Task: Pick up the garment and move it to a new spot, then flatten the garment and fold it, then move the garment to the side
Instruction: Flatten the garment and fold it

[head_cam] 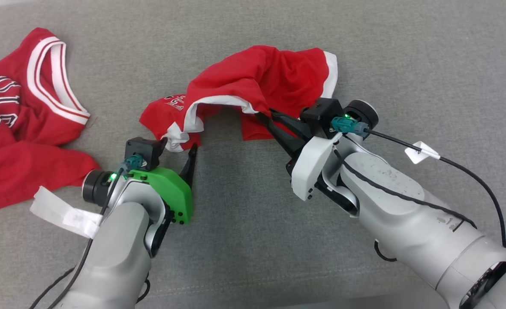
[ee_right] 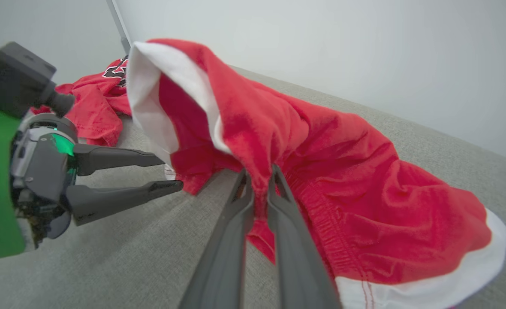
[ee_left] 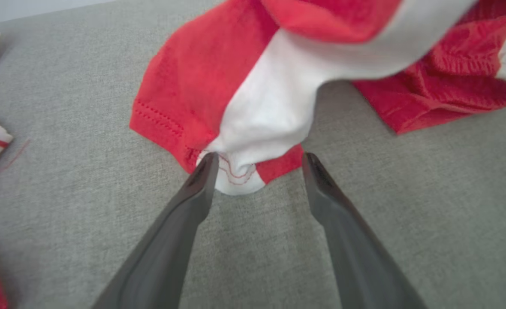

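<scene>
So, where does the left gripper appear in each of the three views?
Head view: the left gripper is lower left of centre, open at the white corner of the red garment.
Left wrist view: the left gripper rises from the bottom edge, with its tips on either side of that corner.
Right wrist view: the left gripper is at the left, pointing right.
Shared landmark: the white corner.

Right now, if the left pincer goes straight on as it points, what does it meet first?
Most likely the white-and-red corner of the garment, bunched on the grey surface right at the tips of the open left pincer, perhaps touching one.
</scene>
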Robot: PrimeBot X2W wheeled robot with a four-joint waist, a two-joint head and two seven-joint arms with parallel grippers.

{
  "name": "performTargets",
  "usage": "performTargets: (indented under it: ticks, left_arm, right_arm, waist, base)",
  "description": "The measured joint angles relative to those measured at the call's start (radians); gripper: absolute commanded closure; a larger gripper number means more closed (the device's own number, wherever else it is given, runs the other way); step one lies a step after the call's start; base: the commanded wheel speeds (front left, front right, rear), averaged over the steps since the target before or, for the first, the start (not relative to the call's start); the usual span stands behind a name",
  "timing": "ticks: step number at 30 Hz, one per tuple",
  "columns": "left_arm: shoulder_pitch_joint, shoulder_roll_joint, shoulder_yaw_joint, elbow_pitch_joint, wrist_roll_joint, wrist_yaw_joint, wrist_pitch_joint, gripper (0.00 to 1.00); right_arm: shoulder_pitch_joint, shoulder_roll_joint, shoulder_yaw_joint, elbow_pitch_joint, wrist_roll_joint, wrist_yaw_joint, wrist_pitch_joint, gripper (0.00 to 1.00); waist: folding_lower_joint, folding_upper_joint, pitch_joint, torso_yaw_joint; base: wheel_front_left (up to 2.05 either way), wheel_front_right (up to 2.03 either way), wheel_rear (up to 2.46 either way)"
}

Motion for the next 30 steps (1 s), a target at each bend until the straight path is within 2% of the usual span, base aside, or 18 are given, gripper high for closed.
performTargets:
  ticks: [1, 2, 3, 4, 5, 16, 23, 27, 30]
  left_arm:
    - [0.0, 0.0, 0.004, 0.016, -0.003, 0.0, 0.002, 0.0]
    - [0.0, 0.0, 0.007, 0.027, -0.009, 0.0, 0.006, 0.14]
    - [-0.001, -0.001, 0.009, 0.039, -0.01, 0.0, 0.005, 0.44]
    - [-0.003, -0.001, 0.01, 0.05, -0.01, 0.0, 0.005, 0.62]
    - [-0.009, -0.002, 0.012, 0.058, -0.01, 0.0, 0.0, 1.0]
    - [-0.053, 0.01, -0.046, 0.064, 0.032, -0.019, -0.062, 1.0]
    - [-0.168, 0.093, -0.092, 0.005, 0.099, -0.038, -0.071, 1.0]
    - [-0.23, 0.135, -0.115, -0.016, 0.134, -0.046, -0.069, 1.0]
    - [-0.276, 0.17, -0.114, -0.021, 0.134, -0.047, -0.053, 1.0]
  right_arm:
    - [0.0, 0.0, 0.002, -0.001, 0.003, 0.0, 0.0, 1.0]
    - [-0.001, 0.0, 0.002, -0.002, 0.006, 0.0, 0.0, 1.0]
    - [-0.001, 0.001, 0.002, -0.002, 0.007, 0.0, -0.003, 1.0]
    - [-0.003, 0.0, 0.002, -0.002, 0.007, 0.0, -0.003, 1.0]
    - [-0.005, -0.003, -0.001, -0.002, 0.008, 0.0, -0.003, 1.0]
    - [-0.016, -0.059, -0.038, -0.018, 0.022, 0.0, -0.003, 1.0]
    - [-0.06, -0.124, -0.079, -0.065, 0.023, 0.0, -0.004, 1.0]
    - [-0.089, -0.156, -0.059, -0.084, 0.03, 0.0, -0.004, 1.0]
    - [-0.098, -0.169, -0.028, -0.11, 0.09, 0.0, 0.0, 1.0]
  waist:
    - [0.0, 0.0, 0.001, -0.005]
    - [0.0, 0.0, 0.001, -0.01]
    - [0.0, 0.0, 0.002, -0.014]
    - [0.0, 0.0, 0.002, -0.018]
    - [0.0, 0.0, 0.001, -0.023]
    - [0.0, 0.0, -0.036, -0.016]
    - [0.0, 0.0, -0.086, -0.006]
    - [0.0, 0.0, -0.123, -0.001]
    - [0.0, 0.0, -0.153, 0.0]
  base:
    - [0.0, 0.0, 0.0]
    - [0.0, 0.0, 0.0]
    - [0.0, 0.0, 0.0]
    - [0.0, 0.0, 0.0]
    - [0.0, 0.0, 0.0]
    - [0.0, 0.0, 0.0]
    - [0.0, 0.0, 0.0]
    - [0.0, 0.0, 0.0]
    - [0.0, 0.0, 0.0]
